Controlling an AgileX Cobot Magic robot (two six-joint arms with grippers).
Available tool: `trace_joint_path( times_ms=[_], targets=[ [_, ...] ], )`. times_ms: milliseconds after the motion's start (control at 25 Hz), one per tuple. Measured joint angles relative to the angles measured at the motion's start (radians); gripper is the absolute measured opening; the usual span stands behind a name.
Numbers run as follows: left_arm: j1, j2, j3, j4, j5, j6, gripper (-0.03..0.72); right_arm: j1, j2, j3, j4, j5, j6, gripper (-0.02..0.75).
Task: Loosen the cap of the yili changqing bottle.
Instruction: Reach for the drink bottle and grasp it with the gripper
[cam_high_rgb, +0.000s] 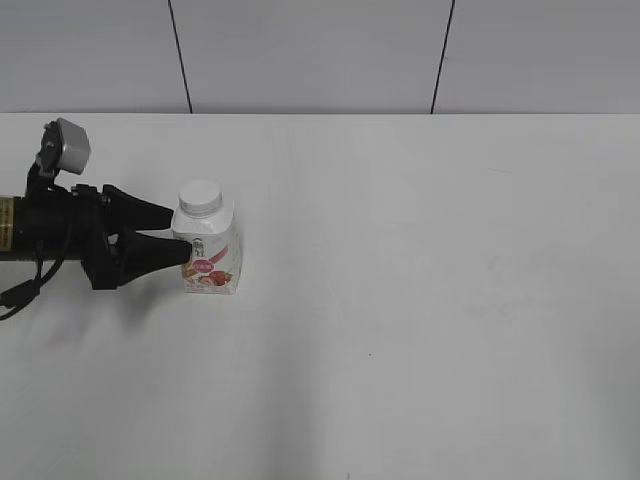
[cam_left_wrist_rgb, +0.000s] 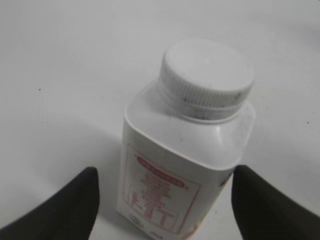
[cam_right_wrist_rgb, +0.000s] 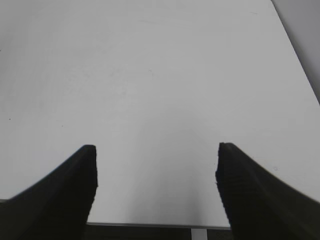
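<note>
One yili changqing bottle (cam_high_rgb: 209, 252), one cap (cam_high_rgb: 200, 196), upright on table (cam_high_rgb: 420, 300).

Left arm (cam_high_rgb: 60, 235) reaching in from left edge of exterior view, lying low and roughly level, black, with grey camera box (cam_high_rgb: 66, 147) sitting on wrist. Left gripper (cam_high_rgb: 180, 233) pointing right, jaws standing apart, one finger on far side and one on near side of bottle (cam_high_rgb: 210, 250); left wrist view showing gap at left finger, right finger close alongside, contact unclear. Right gripper (cam_right_wrist_rgb: 156, 187) appearing only in right wrist view, jaws spread wide, holding nothing. Right arm not showing in exterior view.
</note>
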Motion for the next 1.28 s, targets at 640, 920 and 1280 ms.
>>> trace_joint_path(
  times_ms=[640,920,1280],
  targets=[
    [-0.001,0.001,0.000,-0.008,-0.030,0.009,0.506,0.000,0.000,0.000,0.000,0.000,0.000,0.586],
    [-0.001,0.001,0.000,-0.013,-0.032,0.029,0.650,0.000,0.000,0.000,0.000,0.000,0.000,0.586],
    [-0.002,0.083,-0.039,-0.034,-0.092,0.060,0.664,0.000,0.000,0.000,0.000,0.000,0.000,0.586]
  ],
)
